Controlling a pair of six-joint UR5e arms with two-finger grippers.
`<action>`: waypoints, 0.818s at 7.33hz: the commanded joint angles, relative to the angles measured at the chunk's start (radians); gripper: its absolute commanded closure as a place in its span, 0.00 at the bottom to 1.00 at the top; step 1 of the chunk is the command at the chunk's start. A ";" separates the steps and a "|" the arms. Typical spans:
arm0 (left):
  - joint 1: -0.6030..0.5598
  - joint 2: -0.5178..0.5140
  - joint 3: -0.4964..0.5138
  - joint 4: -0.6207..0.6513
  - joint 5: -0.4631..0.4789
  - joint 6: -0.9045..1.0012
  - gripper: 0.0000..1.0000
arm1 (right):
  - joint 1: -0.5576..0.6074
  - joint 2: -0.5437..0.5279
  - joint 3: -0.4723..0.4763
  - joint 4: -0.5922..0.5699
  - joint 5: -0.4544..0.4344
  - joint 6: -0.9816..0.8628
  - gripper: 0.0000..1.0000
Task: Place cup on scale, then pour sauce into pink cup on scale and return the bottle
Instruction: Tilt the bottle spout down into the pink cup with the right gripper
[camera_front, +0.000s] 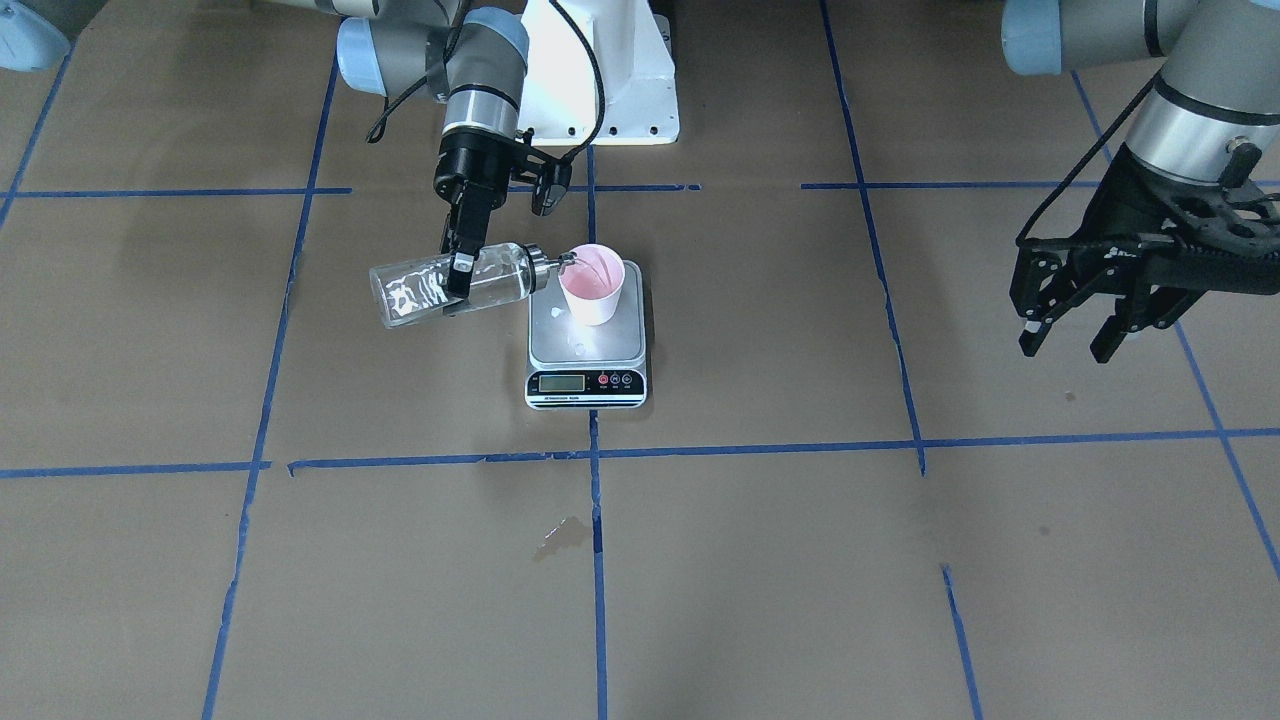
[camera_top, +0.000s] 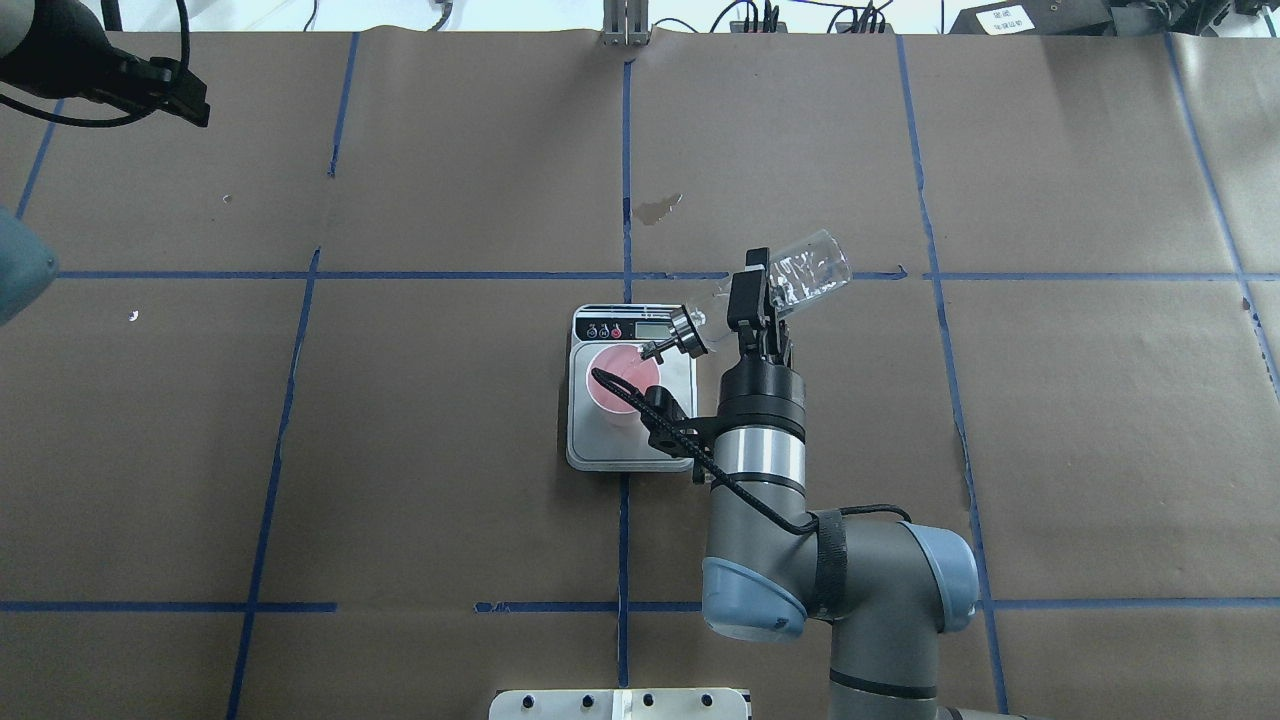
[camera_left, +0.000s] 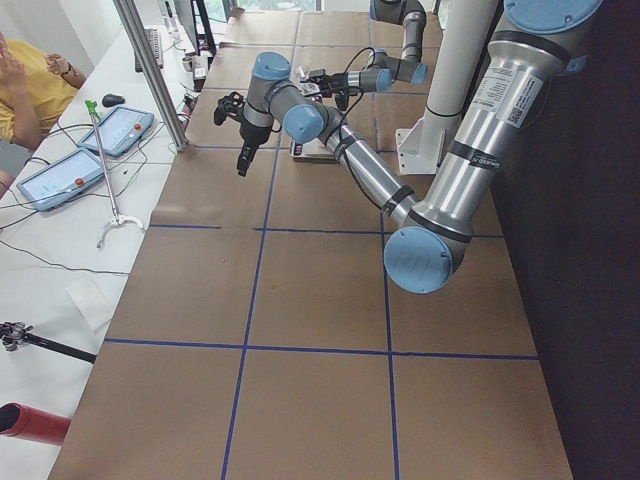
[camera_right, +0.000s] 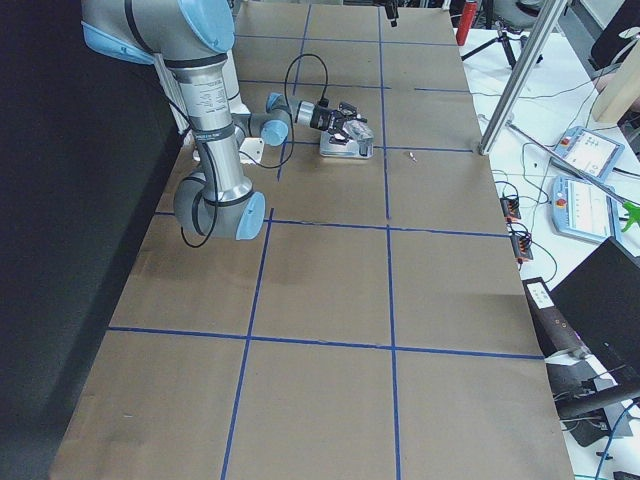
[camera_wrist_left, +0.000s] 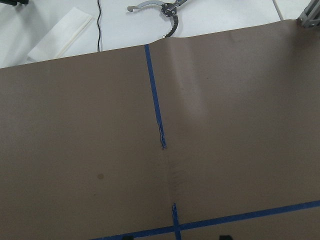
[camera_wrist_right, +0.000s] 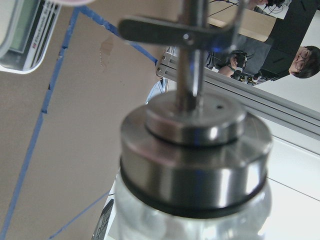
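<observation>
The pink cup (camera_front: 592, 290) stands upright on the far part of the silver scale (camera_front: 585, 345), also seen from overhead (camera_top: 625, 382) on the scale (camera_top: 630, 447). My right gripper (camera_front: 460, 275) is shut on the clear glass bottle (camera_front: 420, 292) and holds it tilted almost level, its silver spout (camera_front: 560, 262) over the cup's rim. Clear sauce (camera_front: 500, 285) lies in the bottle's neck end. The overhead view shows the bottle (camera_top: 812, 268) in the gripper (camera_top: 750, 300). The right wrist view is filled by the bottle's collar (camera_wrist_right: 195, 165). My left gripper (camera_front: 1067, 347) is open and empty, far from the scale.
A few pale drops lie on the scale's platform (camera_front: 558, 312). A damp stain (camera_front: 562, 535) marks the brown paper on the operators' side of the scale. The robot's white base (camera_front: 600, 70) stands behind the scale. Blue tape lines cross the table.
</observation>
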 joint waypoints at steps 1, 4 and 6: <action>0.000 0.000 -0.001 0.000 -0.001 0.000 0.35 | 0.003 -0.005 -0.001 0.002 -0.022 -0.027 1.00; 0.000 0.000 -0.003 0.001 -0.001 0.000 0.35 | 0.002 -0.019 -0.002 0.011 -0.006 0.284 1.00; 0.000 0.000 -0.006 0.006 -0.001 0.000 0.35 | -0.009 -0.025 0.007 0.015 0.044 0.554 1.00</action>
